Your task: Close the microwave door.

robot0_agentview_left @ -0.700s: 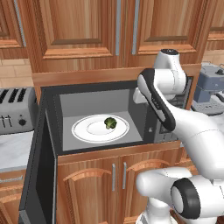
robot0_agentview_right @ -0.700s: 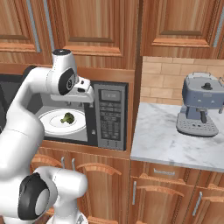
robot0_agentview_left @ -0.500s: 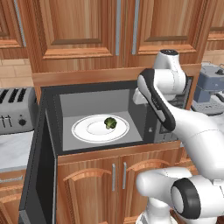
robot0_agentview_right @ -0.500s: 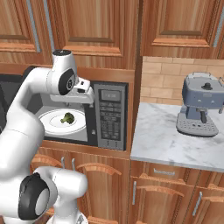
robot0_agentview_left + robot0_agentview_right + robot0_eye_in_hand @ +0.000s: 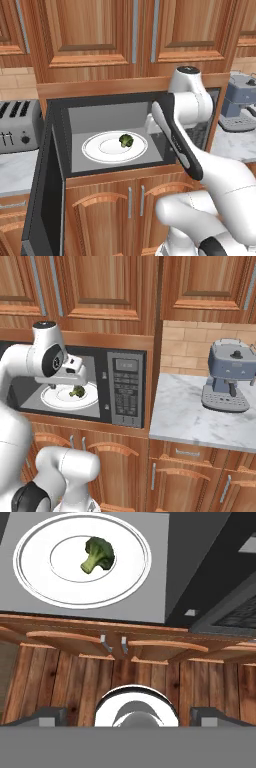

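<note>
The microwave [image 5: 107, 112] stands open, its grey inside bare to the front. The microwave door [image 5: 42, 195] is swung out on its left hinge toward me, and I see its black inner face nearly edge-on. My gripper [image 5: 151, 125] hangs in front of the right part of the opening, well right of the door and not touching it. In the hand view the gripper [image 5: 129, 716] points down, its fingertips [image 5: 47, 715] wide apart and open with nothing between them. The keypad [image 5: 125, 388] sits on the microwave's right.
Inside the microwave a white plate [image 5: 82, 559] carries a broccoli floret [image 5: 97, 554]. A silver toaster [image 5: 17, 125] stands left of the door. A grey coffee machine [image 5: 229, 376] sits on the marble counter [image 5: 195, 418] to the right. Wooden cabinets [image 5: 90, 35] hang above.
</note>
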